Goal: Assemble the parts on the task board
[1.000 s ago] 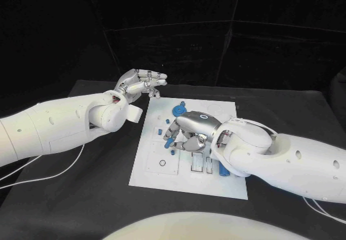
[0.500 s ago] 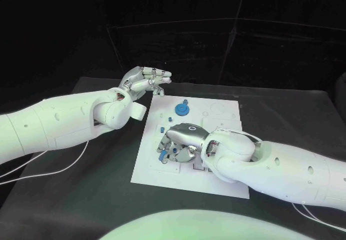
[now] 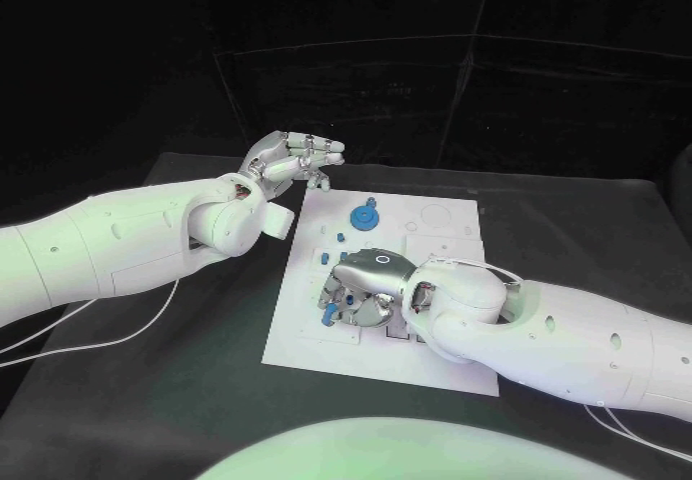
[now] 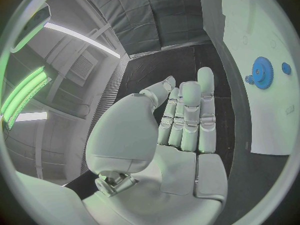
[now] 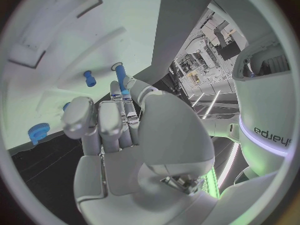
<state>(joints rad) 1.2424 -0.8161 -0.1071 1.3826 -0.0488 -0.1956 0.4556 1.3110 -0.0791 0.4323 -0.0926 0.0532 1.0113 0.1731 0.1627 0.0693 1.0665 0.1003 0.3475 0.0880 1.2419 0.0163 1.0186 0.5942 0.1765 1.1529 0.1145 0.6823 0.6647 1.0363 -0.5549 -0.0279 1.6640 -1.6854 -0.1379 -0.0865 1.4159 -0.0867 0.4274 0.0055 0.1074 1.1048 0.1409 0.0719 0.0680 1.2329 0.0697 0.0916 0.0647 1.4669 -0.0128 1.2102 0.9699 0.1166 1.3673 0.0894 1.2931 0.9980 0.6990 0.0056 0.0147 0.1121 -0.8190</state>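
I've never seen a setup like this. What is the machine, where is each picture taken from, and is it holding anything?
It is a robot with two white arms ending in silver hands. The square picture looks down from its head at a black table with a white task board. The round pictures come from cameras at each wrist, behind that hand. Small blue parts sit on the board, such as a gear. The left hand hovers beyond the board's far corner with fingers curled and nothing in them. The right hand reaches down onto the board and pinches a blue peg at its fingertips.
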